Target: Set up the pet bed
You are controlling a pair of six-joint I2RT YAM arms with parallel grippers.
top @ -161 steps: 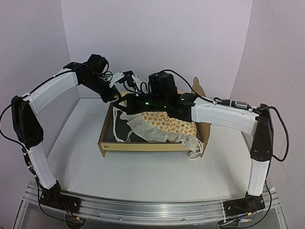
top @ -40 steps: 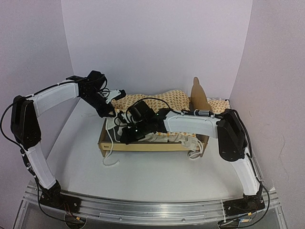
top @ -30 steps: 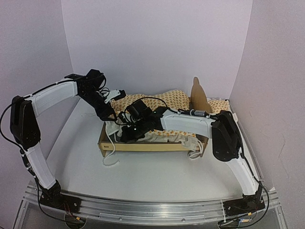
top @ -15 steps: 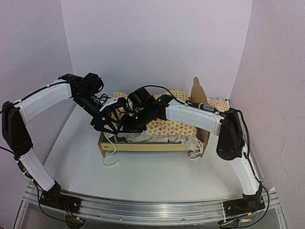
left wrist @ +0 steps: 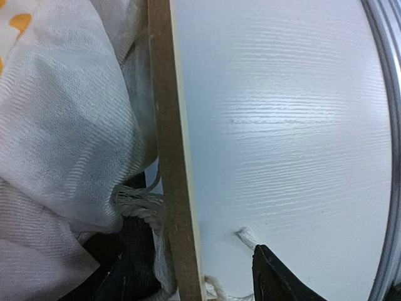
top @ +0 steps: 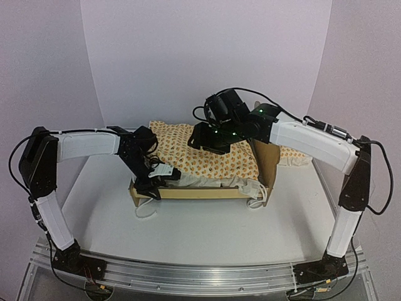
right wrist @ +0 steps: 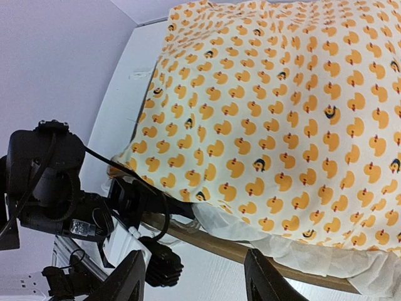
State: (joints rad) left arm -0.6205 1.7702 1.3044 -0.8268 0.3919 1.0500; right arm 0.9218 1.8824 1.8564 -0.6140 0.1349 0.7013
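Pet bed (top: 200, 192), white table (top: 207, 233), lilac walls (top: 207, 56)

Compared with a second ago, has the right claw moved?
Yes. The right gripper rose from the pet bed's front-left corner, up and toward the headboard, and now hangs open above the cushion.

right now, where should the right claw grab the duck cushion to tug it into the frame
Probably the white ruffle along the duck cushion's near edge, coming from above on the near side. That thin hem lies loose over the near rail of the pet bed, so it fits inside the right claw; the padded middle is broad and flat.
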